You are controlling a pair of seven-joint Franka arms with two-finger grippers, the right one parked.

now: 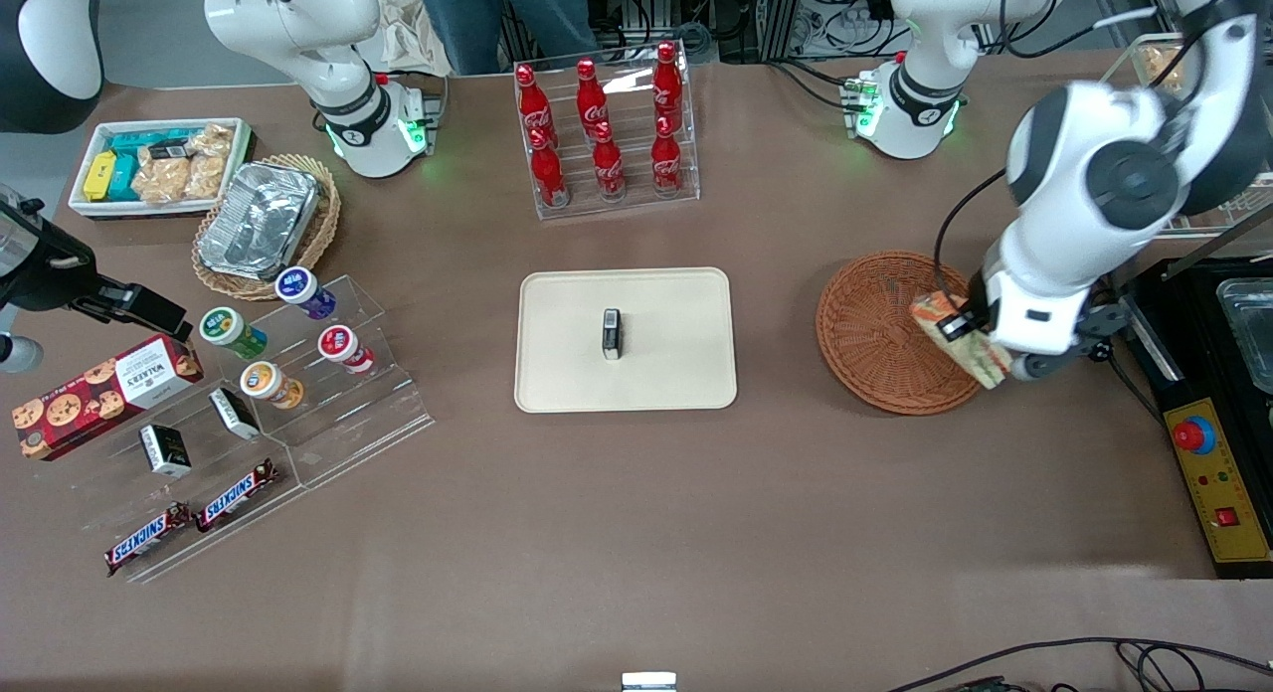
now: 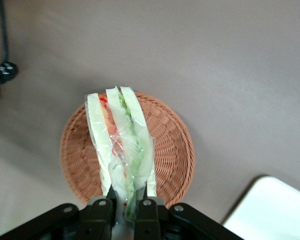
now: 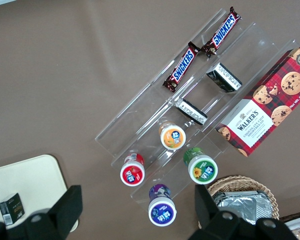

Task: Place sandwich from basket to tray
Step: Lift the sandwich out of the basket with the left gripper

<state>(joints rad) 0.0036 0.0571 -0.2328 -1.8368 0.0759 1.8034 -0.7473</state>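
The gripper (image 2: 126,204) hangs above the basket (image 2: 170,150), its fingers (image 2: 146,196) clamped on the sandwich (image 2: 121,145) by one end, so it can travel to the tray (image 1: 557,374)

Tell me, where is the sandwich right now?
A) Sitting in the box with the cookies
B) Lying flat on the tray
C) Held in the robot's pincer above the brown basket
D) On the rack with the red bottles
C: the pincer is shut on the sandwich, which hangs over the basket, while the tray holds only a small dark box.
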